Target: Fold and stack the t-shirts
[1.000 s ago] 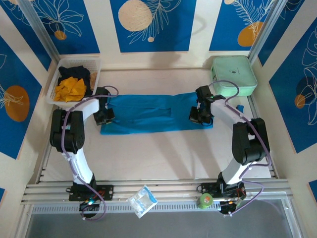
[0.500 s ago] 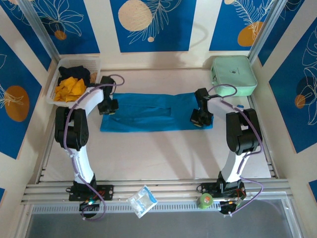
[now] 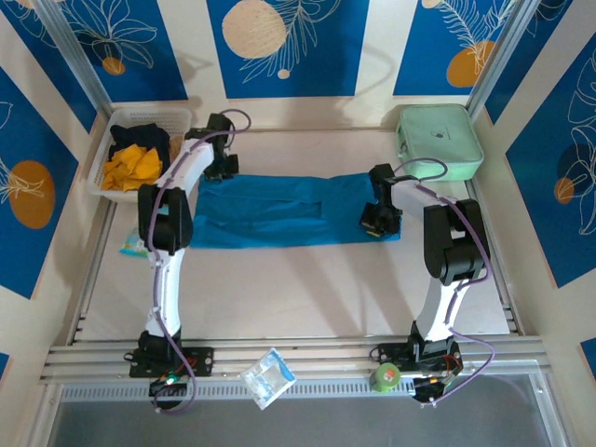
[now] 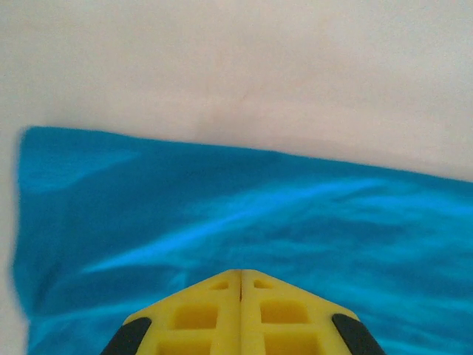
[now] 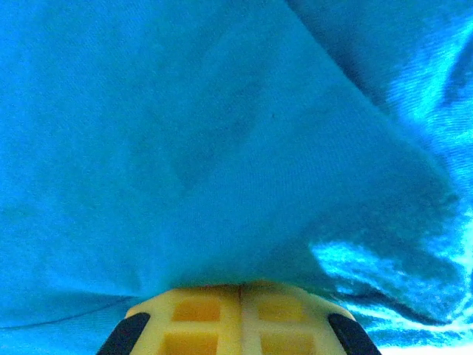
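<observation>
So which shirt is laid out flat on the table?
The teal-blue t-shirt, spread across the table. The orange-yellow t-shirt and the black t-shirt sit crumpled in the white basket.

No legible text, brand or number anywhere; a small dark mark on the mint-green hard square case point(image 3: 440, 140) stays unreadable.

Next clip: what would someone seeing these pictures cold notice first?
A long blue t-shirt lies spread across the middle of the table, an arm at each end: the left gripper shut over its far left corner, the right gripper pinching a fold near its right edge. Next come the white basket at the far left, holding an orange shirt and a black shirt, and the mint-green case at the far right.
</observation>
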`<state>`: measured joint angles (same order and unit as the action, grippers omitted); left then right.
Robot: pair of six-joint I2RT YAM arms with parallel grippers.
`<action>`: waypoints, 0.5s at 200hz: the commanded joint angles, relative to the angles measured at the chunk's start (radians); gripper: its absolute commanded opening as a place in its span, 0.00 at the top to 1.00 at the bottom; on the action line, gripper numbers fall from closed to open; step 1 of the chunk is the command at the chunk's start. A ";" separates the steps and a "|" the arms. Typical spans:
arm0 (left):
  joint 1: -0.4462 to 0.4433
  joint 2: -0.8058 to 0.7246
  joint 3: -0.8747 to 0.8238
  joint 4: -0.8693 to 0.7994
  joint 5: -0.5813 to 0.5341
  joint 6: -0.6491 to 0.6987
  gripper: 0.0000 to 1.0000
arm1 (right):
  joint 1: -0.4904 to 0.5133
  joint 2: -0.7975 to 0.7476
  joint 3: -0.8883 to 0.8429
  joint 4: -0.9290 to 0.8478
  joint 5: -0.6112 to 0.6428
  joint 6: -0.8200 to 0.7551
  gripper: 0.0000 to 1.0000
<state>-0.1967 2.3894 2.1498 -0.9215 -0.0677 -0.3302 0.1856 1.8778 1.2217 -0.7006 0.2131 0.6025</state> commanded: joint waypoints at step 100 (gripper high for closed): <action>0.000 0.048 -0.168 0.060 -0.063 -0.066 1.00 | -0.024 0.137 0.155 -0.042 -0.034 -0.059 1.00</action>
<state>-0.1970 2.4443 2.1113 -0.8387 -0.1097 -0.3622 0.1745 1.9392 1.3109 -0.7353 0.1989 0.5743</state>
